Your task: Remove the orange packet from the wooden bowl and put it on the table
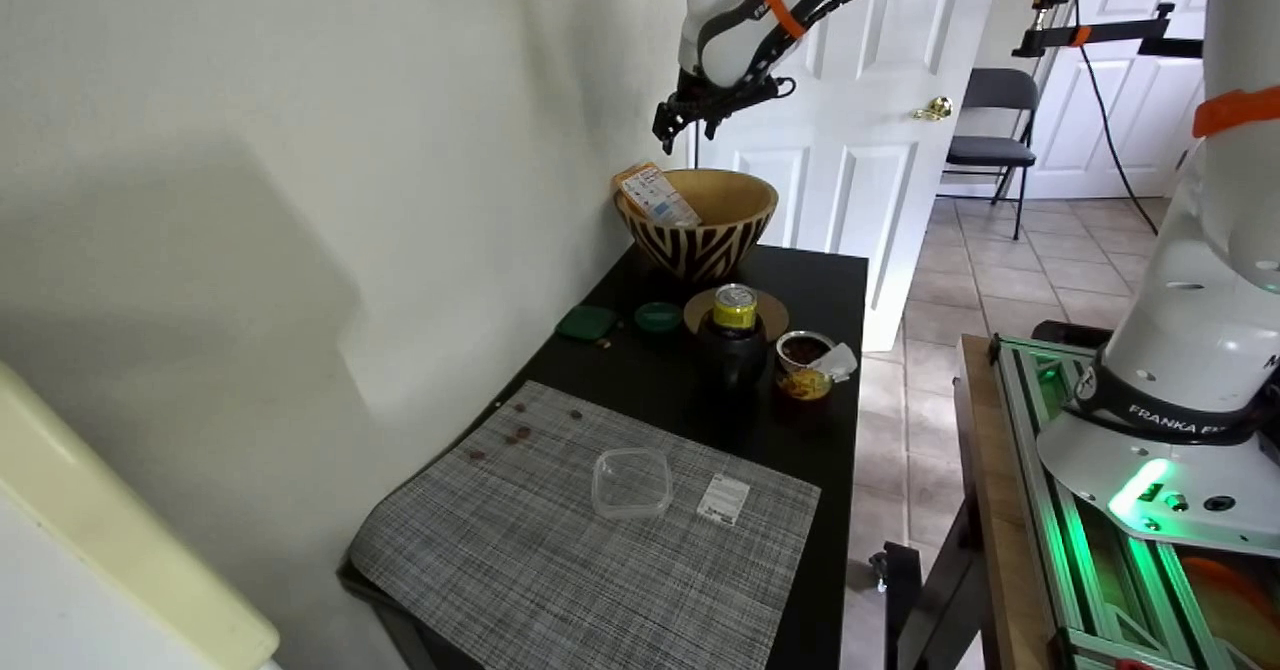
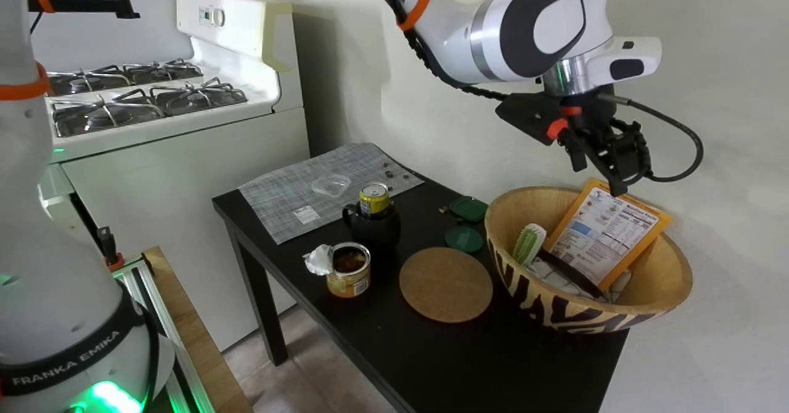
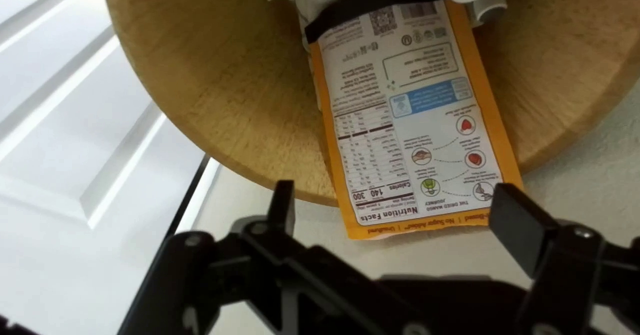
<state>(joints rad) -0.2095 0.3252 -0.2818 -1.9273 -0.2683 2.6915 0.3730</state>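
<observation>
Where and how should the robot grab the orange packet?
I'd pinch the orange packet at its upper end, bringing the end effector in from above, probably turned to close across its thickness. It is flat and slants upward, with that end jutting past the rim of the wooden bowl, while a dark strip lies at its lower end.

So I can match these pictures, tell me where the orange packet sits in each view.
In an exterior view: the orange packet is in the upper half, about midway across.
In an exterior view: the orange packet is well right of centre, slightly below mid-height.
Wrist view: the orange packet is right of centre, running from near the top to below mid-height.
Shared landmark: the wooden bowl, with the packet jutting past its rim in all three.
</observation>
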